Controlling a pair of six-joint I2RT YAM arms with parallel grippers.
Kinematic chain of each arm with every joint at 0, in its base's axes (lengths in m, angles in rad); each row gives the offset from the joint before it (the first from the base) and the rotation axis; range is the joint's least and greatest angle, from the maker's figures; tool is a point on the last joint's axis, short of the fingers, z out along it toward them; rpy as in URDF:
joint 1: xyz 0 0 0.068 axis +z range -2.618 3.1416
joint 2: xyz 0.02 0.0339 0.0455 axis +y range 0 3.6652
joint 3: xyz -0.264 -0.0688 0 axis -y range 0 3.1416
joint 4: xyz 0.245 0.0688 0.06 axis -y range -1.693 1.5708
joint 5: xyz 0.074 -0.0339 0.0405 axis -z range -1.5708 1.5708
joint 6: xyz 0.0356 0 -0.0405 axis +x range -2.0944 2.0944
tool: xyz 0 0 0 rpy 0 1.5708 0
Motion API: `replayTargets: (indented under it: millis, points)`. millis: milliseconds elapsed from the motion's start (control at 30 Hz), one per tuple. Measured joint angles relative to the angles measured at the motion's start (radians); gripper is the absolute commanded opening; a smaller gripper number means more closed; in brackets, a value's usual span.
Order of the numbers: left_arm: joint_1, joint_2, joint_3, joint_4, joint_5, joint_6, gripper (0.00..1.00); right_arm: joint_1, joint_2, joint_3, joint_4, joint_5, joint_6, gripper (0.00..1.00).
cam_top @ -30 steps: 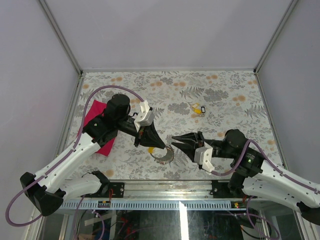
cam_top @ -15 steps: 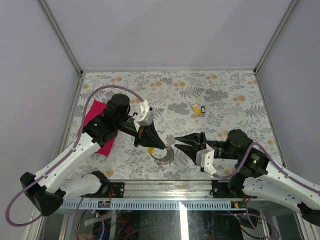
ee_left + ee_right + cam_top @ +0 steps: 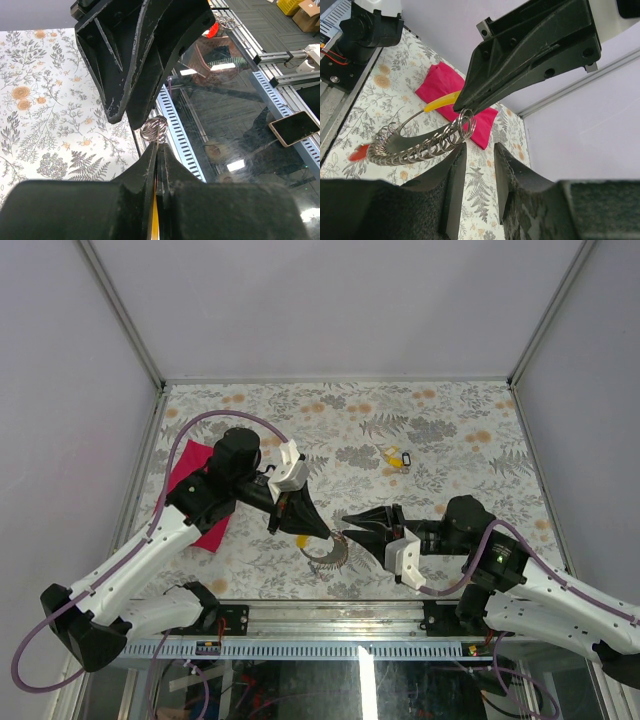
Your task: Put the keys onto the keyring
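Note:
The keyring [image 3: 326, 551] is a curved chain of coiled grey metal rings near the table's front edge. In the right wrist view it [image 3: 420, 145] arcs up to an end ring at my left gripper's tip. My left gripper [image 3: 318, 532] is shut on the keyring's end; a yellow-capped key [image 3: 440, 101] is at the other end. My right gripper [image 3: 347, 522] is open and empty, its fingertips [image 3: 456, 155] just beside the end ring. Two more keys [image 3: 396, 457], one yellow and one dark, lie farther back on the table. A red bit [image 3: 359, 152] shows at the chain's far end.
A pink cloth [image 3: 196, 496] lies at the left under my left arm. The table has a floral cover [image 3: 450, 430]. A metal rail and glass [image 3: 330, 615] run along the near edge in front of the keyring. Grey walls close in the sides.
My right gripper drew back to the right a little, then came forward again to the keyring's end. My left gripper has stayed in place with the keyring.

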Motion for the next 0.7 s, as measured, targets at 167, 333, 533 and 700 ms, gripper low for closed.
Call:
replayTargets:
  millis: [167,333,533,700]
  points:
    - [0.000,0.008,0.000,0.000,0.002,-0.003,0.00,0.005,0.000,0.000,0.001,-0.009,0.000,0.35]
    - [0.000,0.010,0.000,0.000,0.004,-0.005,0.00,0.007,0.002,0.000,0.002,-0.016,0.000,0.34]
    - [0.000,0.013,0.000,0.000,0.005,-0.006,0.00,0.010,0.003,0.000,0.015,-0.032,0.005,0.26]
    - [0.000,0.014,0.000,0.004,0.005,-0.006,0.00,0.014,0.005,0.000,0.018,-0.034,0.012,0.24]
